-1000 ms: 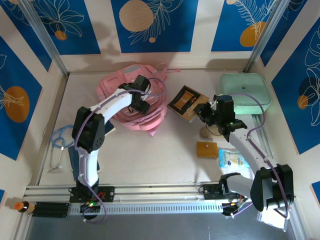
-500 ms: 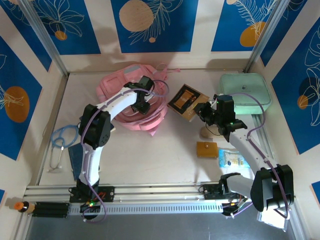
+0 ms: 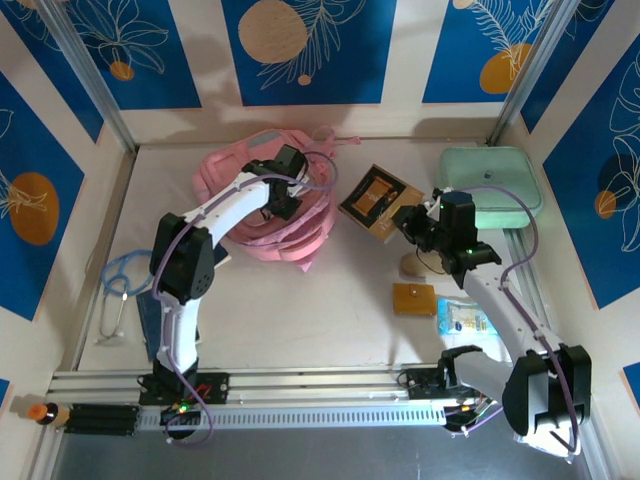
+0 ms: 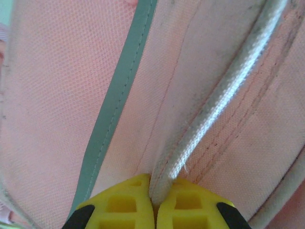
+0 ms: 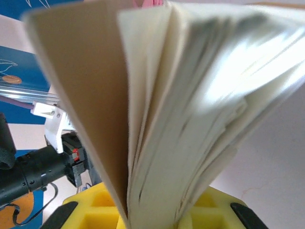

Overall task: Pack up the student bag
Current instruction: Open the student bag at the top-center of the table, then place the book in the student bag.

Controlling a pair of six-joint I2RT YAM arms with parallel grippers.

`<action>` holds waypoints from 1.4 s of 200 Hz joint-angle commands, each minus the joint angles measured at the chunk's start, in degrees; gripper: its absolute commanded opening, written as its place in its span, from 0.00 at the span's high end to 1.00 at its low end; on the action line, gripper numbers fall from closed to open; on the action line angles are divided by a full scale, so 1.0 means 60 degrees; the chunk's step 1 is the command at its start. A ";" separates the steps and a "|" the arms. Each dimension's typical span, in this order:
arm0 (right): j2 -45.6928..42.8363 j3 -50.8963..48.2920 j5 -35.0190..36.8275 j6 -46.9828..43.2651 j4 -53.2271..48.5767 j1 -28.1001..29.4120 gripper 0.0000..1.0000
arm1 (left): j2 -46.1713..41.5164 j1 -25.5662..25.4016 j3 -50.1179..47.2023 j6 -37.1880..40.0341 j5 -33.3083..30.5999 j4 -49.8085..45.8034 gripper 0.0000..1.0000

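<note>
Blue panels with orange discs and white leaf outlines wall in your pale bench (image 3: 300, 310) on the left, far and right sides. You find the student bag (image 3: 215, 175) at the far side, left of centre, lying slumped with its pink straps at its far right. Your left gripper (image 3: 284, 203) sits on top of the bag's right half, and in the left wrist view the left gripper (image 4: 153, 205) has its yellow tips pressed together on a white cord (image 4: 224, 90) that runs along a seam of the pink fabric, beside a grey-green trim strip (image 4: 116, 95). Your right gripper (image 3: 408, 222) is right of the bag and well apart from it, clamped on the near right corner of a brown book (image 3: 375, 198), whose far left edge lies just beside the bag. From the right wrist you see the same gripper (image 5: 152, 217) pinching the book (image 5: 190, 119) by its fanned pages and tan cover. A mint-green case (image 3: 492, 185) rests in the far right corner. Near the right arm lie a small beige lump (image 3: 412, 266), a tan pouch (image 3: 413, 298) and a blue-and-white packet (image 3: 465, 318). At the left edge you have a blue stethoscope (image 3: 120, 285).
</note>
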 commanded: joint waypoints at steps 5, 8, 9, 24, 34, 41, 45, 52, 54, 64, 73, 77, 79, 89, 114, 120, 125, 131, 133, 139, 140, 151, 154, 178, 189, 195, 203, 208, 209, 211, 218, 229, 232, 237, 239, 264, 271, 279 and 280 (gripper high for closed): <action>-0.0555 0.0124 -0.0083 -0.0572 0.0225 -0.0176 0.96 | -0.0953 -0.0032 0.0521 -0.0122 -0.0245 -0.0315 1.00; -0.0562 0.0110 -0.0120 -0.0589 0.0237 -0.0173 0.96 | -0.0985 -0.0029 0.0595 -0.0124 -0.0278 -0.0351 1.00; -0.0562 0.0106 -0.0146 -0.0604 0.0253 -0.0169 0.96 | -0.0994 -0.0030 0.0622 -0.0107 -0.0284 -0.0357 1.00; -0.0550 -0.0033 -0.0549 -0.0555 0.0520 -0.0174 0.97 | -0.1124 -0.0043 0.1041 -0.0088 -0.0418 -0.0461 1.00; -0.0507 -0.0130 -0.0845 -0.0455 0.0746 -0.0149 0.97 | -0.1224 -0.0065 0.1256 -0.0150 -0.0425 -0.0439 1.00; -0.0469 -0.0221 -0.1067 -0.0358 0.0957 -0.0113 0.97 | -0.1326 -0.0094 0.1347 -0.0204 -0.0375 -0.0358 1.00; -0.0450 -0.0270 -0.1172 -0.0291 0.1089 -0.0082 0.97 | -0.1399 -0.0122 0.1378 -0.0213 -0.0305 -0.0283 1.00; -0.0411 -0.0366 -0.1281 -0.0138 0.1283 0.0037 0.98 | -0.1526 -0.0166 0.1369 -0.0221 -0.0184 -0.0091 1.00; -0.0397 -0.0385 -0.1306 -0.0093 0.1340 0.0068 0.98 | -0.1559 -0.0183 0.1353 -0.0235 -0.0146 -0.0038 1.00; -0.0284 -0.0494 -0.1370 0.0198 0.1644 0.0284 0.98 | -0.1734 -0.0262 0.1289 -0.0235 0.0044 0.0239 1.00; -0.0115 -0.0583 -0.1402 0.0484 0.1909 0.0514 0.98 | -0.1843 -0.0333 0.1233 -0.0237 0.0201 0.0466 1.00; -0.0026 -0.0619 -0.1410 0.0634 0.2048 0.0624 0.98 | -0.1889 -0.0373 0.1208 -0.0236 0.0230 0.0553 1.00; 0.0026 -0.0646 -0.1419 0.0708 0.2088 0.0669 0.98 | -0.1910 -0.0388 0.1206 -0.0235 0.0247 0.0577 1.00; 0.0251 -0.0758 -0.1453 0.1087 0.2548 0.0922 0.98 | -0.1980 -0.0476 0.1156 -0.0250 0.0318 0.0711 1.00; 0.1053 -0.0727 -0.1657 0.2006 0.3714 0.1442 0.97 | -0.2246 -0.0645 0.0891 -0.0321 0.0460 0.1101 1.00; 0.1271 -0.0616 -0.1750 0.2233 0.3923 0.1519 0.97 | -0.2308 -0.0682 0.0810 -0.0345 0.0510 0.1223 1.00; 0.1447 -0.0526 -0.1844 0.2370 0.4124 0.1572 0.97 | -0.2368 -0.0709 0.0744 -0.0365 0.0601 0.1319 1.00; 0.1691 -0.0398 -0.1990 0.2496 0.4371 0.1640 0.97 | -0.2434 -0.0729 0.0662 -0.0367 0.0730 0.1432 1.00; 0.1769 -0.0349 -0.2025 0.2539 0.4441 0.1655 0.97 | -0.2449 -0.0745 0.0645 -0.0371 0.0775 0.1459 1.00; 0.1962 -0.0223 -0.2046 0.2653 0.4598 0.1713 0.97 | -0.2503 -0.0771 0.0595 -0.0371 0.0924 0.1550 1.00; 0.1996 -0.0200 -0.2047 0.2672 0.4617 0.1718 0.97 | -0.2508 -0.0768 0.0593 -0.0362 0.0955 0.1561 1.00; 0.2308 0.0059 -0.1902 0.2865 0.4694 0.1809 0.97 | -0.2549 -0.0843 0.0606 -0.0237 0.1275 0.1571 1.00; 0.2396 0.0126 -0.1866 0.2934 0.4701 0.1818 0.97 | -0.2563 -0.0860 0.0625 -0.0203 0.1347 0.1571 1.00; 0.3035 0.0569 -0.1312 0.3317 0.4740 0.1897 0.97 | -0.2737 -0.1033 0.0635 0.0027 0.1693 0.1621 1.00; 0.3292 0.0705 -0.0977 0.3476 0.4820 0.1950 0.97 | -0.2836 -0.1092 0.0606 0.0006 0.1828 0.1684 1.00; 0.3443 0.0765 -0.0693 0.3531 0.4825 0.2010 0.97 | -0.2887 -0.1114 0.0605 -0.0026 0.1901 0.1710 1.00; 0.3615 0.0827 -0.0231 0.3640 0.4800 0.2123 0.97 | -0.2955 -0.1136 0.0583 -0.0098 0.2011 0.1766 1.00; 0.3759 0.0860 0.0016 0.3742 0.4782 0.2208 0.97 | -0.3001 -0.1144 0.0569 -0.0149 0.2084 0.1813 1.00; 0.3788 0.0869 0.0054 0.3773 0.4789 0.2215 0.97 | -0.3006 -0.1152 0.0565 -0.0155 0.2099 0.1824 1.00; 0.3854 0.0876 0.0108 0.3810 0.4802 0.2242 0.97 | -0.3020 -0.1158 0.0562 -0.0179 0.2128 0.1850 1.00; 0.4091 0.0972 0.0107 0.3901 0.4926 0.2285 0.97 | -0.3078 -0.1158 0.0520 -0.0258 0.2202 0.1927 1.00; 0.4398 0.1172 -0.0043 0.3925 0.5093 0.2337 0.97 | -0.3160 -0.1156 0.0449 -0.0400 0.2312 0.2056 1.00; 0.4444 0.1215 -0.0071 0.3943 0.5102 0.2357 0.97 | -0.3178 -0.1158 0.0432 -0.0421 0.2338 0.2088 1.00; 0.4488 0.1242 -0.0102 0.3924 0.5163 0.2395 0.97 | -0.3199 -0.1158 0.0390 -0.0451 0.2347 0.2132 1.00; 0.4483 0.1251 -0.0107 0.3892 0.5196 0.2419 0.98 | -0.3212 -0.1160 0.0387 -0.0465 0.2348 0.2140 1.00; 0.3746 0.1038 0.0523 0.3228 0.5121 0.2614 0.97 | -0.3281 -0.1160 0.0273 -0.0514 0.2129 0.2185 1.00; 0.3433 0.1039 0.0779 0.2928 0.4799 0.2653 0.97 | -0.3301 -0.1158 0.0206 -0.0514 0.2114 0.2212 1.00; 0.3112 0.1053 0.0970 0.2621 0.4464 0.2675 0.97 | -0.3302 -0.1159 0.0131 -0.0514 0.2141 0.2258 1.00; 0.3069 0.1054 0.0978 0.2582 0.4418 0.2676 0.97 | -0.3303 -0.1160 0.0119 -0.0514 0.2142 0.2266 1.00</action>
